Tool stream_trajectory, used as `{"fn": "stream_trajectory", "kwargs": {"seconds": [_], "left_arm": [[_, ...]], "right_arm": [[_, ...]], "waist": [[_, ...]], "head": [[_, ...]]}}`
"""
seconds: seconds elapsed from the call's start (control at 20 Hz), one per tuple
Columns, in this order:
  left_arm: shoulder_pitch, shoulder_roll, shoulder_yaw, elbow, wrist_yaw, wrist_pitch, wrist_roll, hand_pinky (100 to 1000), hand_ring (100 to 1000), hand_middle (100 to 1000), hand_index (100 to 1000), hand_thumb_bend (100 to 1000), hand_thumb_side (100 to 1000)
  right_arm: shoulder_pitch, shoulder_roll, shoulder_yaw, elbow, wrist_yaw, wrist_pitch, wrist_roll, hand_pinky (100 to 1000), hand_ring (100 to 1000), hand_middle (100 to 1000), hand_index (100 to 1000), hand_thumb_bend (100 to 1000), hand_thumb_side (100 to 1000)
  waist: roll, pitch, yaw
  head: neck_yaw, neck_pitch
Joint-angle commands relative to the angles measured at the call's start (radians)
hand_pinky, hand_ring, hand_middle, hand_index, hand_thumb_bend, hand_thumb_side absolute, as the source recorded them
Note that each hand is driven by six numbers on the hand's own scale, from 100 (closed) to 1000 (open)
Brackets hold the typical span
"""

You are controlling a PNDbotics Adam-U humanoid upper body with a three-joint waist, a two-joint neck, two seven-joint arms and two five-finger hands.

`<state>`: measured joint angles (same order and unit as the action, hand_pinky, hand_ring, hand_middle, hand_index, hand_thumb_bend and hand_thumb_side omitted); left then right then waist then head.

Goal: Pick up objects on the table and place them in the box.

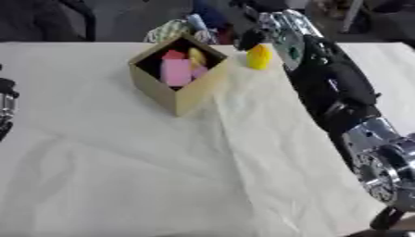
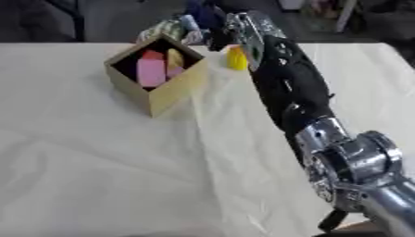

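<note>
Small yellow rounded block (image 1: 259,56) sits on the white cloth-covered table (image 1: 122,162), just beside the open tan cardboard box (image 1: 180,98), at the box's 3 o'clock. Box already holds a pink block (image 1: 175,71), a red piece and a yellowish piece. Right hand (image 1: 250,39) is at the block's 10 o'clock, well above it, not touching; finger state cannot be told. Left hand (image 1: 5,104) shows partly at the 9 o'clock edge, idle. Risks: block gets nudged off toward the far edge, or the forearm clips the box rim.
</note>
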<state>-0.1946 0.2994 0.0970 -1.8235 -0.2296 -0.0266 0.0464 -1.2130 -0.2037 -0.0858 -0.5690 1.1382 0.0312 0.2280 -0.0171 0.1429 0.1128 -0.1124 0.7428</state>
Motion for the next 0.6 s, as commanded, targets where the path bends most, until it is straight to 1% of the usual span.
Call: {"fn": "stream_trajectory", "kwargs": {"seconds": [0.05, 0.25, 0.45, 0.6], "left_arm": [[-0.017, 0.015, 0.01, -0.025, 0.002, -0.002, 0.005, 642, 604, 594, 820, 103, 540], [-0.021, 0.015, 0.012, -0.027, 0.003, -0.001, 0.006, 642, 604, 594, 820, 104, 538], [-0.022, 0.014, 0.014, -0.028, 0.004, 0.0, 0.008, 642, 604, 594, 820, 103, 539], [-0.025, 0.012, 0.013, -0.03, 0.006, -0.001, 0.006, 642, 581, 593, 820, 102, 539]], "right_arm": [[-0.013, -0.049, -0.023, 0.041, -0.027, 0.051, -0.062, 904, 883, 1000, 1000, 100, 142], [0.004, -0.067, -0.032, 0.103, -0.053, 0.099, -0.103, 898, 876, 996, 1000, 100, 164], [0.022, -0.077, -0.029, 0.154, -0.068, 0.141, -0.141, 884, 863, 978, 1000, 100, 182], [0.034, -0.084, -0.028, 0.175, -0.081, 0.181, -0.183, 866, 842, 960, 1000, 100, 187]], "waist": [[0.013, 0.004, 0.011], [0.017, 0.013, 0.032], [0.021, 0.021, 0.043], [0.026, 0.028, 0.05]], "head": [[-0.013, -0.022], [-0.03, -0.031], [-0.042, -0.034], [-0.052, -0.038]]}}
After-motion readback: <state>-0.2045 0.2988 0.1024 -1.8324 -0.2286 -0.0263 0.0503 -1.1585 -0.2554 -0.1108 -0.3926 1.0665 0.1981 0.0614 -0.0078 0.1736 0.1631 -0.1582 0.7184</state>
